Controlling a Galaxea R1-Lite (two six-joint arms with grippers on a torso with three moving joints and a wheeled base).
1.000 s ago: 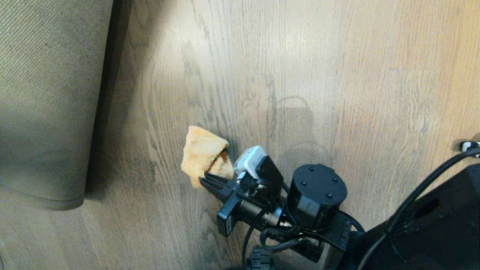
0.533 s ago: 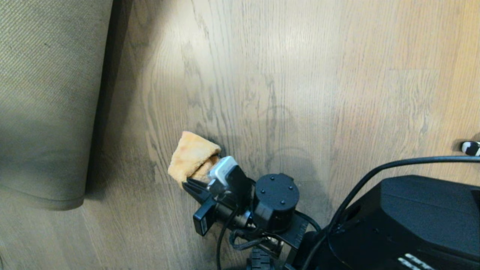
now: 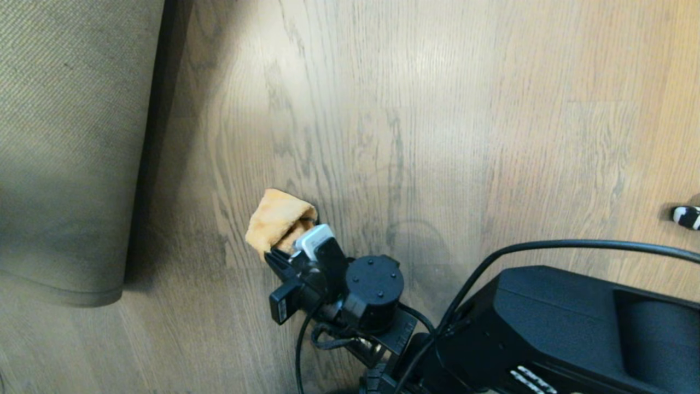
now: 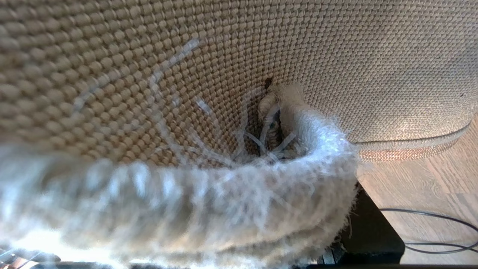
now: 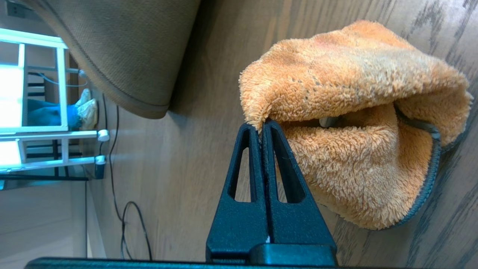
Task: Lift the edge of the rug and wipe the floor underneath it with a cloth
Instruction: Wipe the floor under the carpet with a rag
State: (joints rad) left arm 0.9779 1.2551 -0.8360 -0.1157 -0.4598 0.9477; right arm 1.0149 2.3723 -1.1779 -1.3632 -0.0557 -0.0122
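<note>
wood-grain floor (image 3: 492,109), white shelving (image 5: 22,130), cables (image 5: 119,209)

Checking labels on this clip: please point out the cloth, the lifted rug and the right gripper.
cloth (image 5: 354,112), right wrist view, on its orange pile, upper fold.
rug (image 3: 71,137), head view, on the ribbed backing of the raised part.
right gripper (image 5: 263,129), right wrist view, at the tips pinching the cloth's edge.
</note>
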